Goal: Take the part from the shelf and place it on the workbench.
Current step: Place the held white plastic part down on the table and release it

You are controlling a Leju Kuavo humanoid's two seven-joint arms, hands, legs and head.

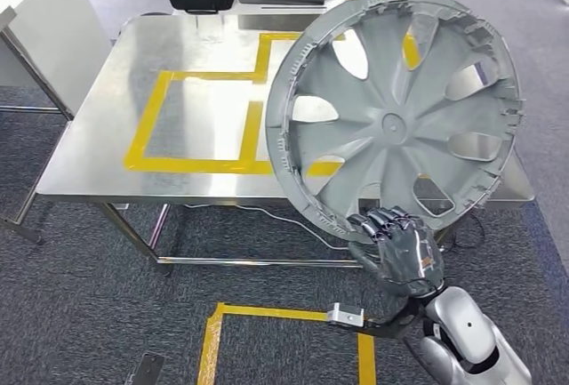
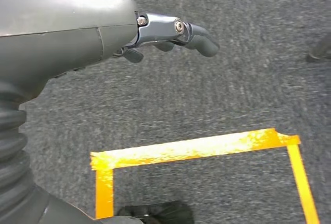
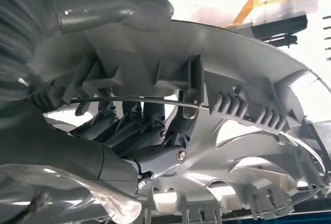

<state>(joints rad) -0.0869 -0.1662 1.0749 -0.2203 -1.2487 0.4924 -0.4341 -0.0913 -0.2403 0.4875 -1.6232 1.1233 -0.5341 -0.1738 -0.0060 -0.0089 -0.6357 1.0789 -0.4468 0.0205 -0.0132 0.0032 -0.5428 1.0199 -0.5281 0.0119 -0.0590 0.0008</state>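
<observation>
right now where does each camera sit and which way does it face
Head view: high on the body, looking forward and down at the steel workbench; the right hand holds the grey wheel cover by its lower rim.
Left wrist view: behind the hanging left hand, facing carpet and yellow floor tape.
Right wrist view: behind the right hand, facing the wheel cover's ribbed back.
Shared: head and right wrist views both show that hand and the cover.
</observation>
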